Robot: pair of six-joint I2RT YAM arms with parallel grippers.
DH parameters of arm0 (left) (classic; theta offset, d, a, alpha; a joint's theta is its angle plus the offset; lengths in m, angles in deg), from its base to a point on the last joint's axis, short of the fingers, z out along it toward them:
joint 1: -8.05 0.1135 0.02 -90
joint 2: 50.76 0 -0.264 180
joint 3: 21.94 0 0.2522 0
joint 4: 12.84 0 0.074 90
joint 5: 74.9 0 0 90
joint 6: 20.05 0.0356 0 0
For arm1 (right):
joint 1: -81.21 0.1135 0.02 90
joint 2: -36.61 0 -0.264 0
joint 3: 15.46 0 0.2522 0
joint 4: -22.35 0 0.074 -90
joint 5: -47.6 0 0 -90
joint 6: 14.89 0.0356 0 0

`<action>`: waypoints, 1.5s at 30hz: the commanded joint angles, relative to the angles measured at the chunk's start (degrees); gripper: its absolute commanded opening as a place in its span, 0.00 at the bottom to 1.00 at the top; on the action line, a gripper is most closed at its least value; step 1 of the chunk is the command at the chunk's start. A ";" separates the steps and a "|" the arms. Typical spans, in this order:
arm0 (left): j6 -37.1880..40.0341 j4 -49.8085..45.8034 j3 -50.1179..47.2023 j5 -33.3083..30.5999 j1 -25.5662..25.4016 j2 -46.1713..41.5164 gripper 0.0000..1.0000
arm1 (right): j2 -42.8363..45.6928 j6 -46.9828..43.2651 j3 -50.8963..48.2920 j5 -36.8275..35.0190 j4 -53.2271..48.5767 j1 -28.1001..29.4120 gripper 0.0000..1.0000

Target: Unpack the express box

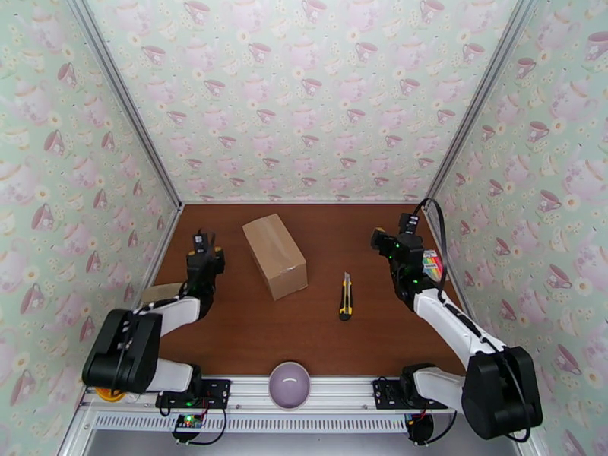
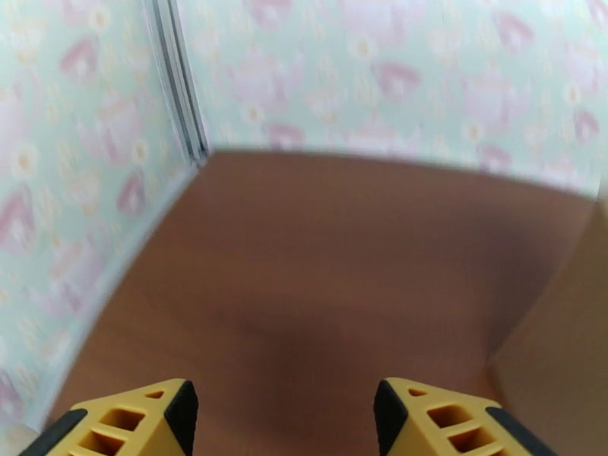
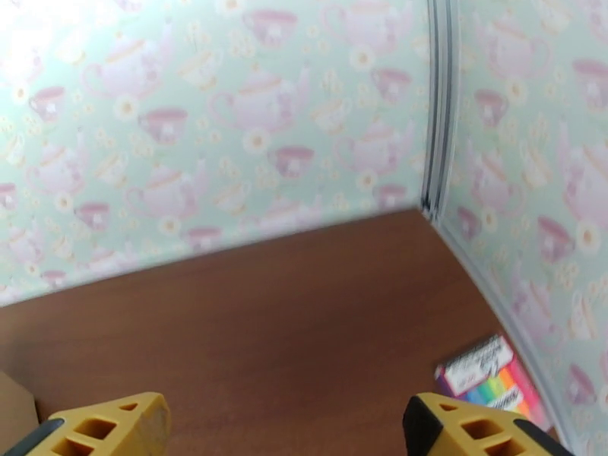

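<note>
The express box, a plain brown closed carton, lies at an angle in the middle of the brown table. Its side fills the right edge of the left wrist view, and a corner pokes into the lower left of the right wrist view. My left gripper hovers left of the box, open, with nothing between its yellow fingers. My right gripper is off to the box's right, near the right wall. It is open too, with bare table between its fingers.
A yellow and black utility knife lies right of the box. A purple bowl sits at the near edge between the arm bases. A small flat tan piece lies by the left wall. A rainbow-coloured pack lies by the right wall.
</note>
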 commanded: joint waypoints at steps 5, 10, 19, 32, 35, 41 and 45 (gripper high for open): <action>-11.94 -23.91 8.76 1.20 -1.21 -8.55 0.68 | -3.67 6.24 6.82 -3.22 -21.52 10.38 0.86; -17.19 -33.65 11.84 5.79 -3.17 -12.19 0.68 | -6.84 12.41 7.26 -3.50 -29.05 17.87 0.88; -22.00 -36.39 11.23 10.93 -6.06 -15.33 0.67 | -8.99 22.53 4.74 -4.48 -35.06 27.93 0.84; -21.87 -37.09 14.15 12.43 -9.92 -11.34 0.65 | -11.05 29.30 1.25 -3.17 -38.21 29.71 0.72; -21.83 -37.27 14.55 11.71 -10.49 -11.12 0.65 | -12.12 30.17 1.09 -2.95 -38.53 29.80 0.68; -21.81 -37.75 14.85 10.48 -10.99 -11.38 0.65 | -14.07 31.49 0.54 -2.90 -37.43 30.01 0.65; -21.78 -37.67 14.64 10.48 -11.14 -11.51 0.65 | -15.36 31.79 0.56 -2.66 -36.70 30.02 0.64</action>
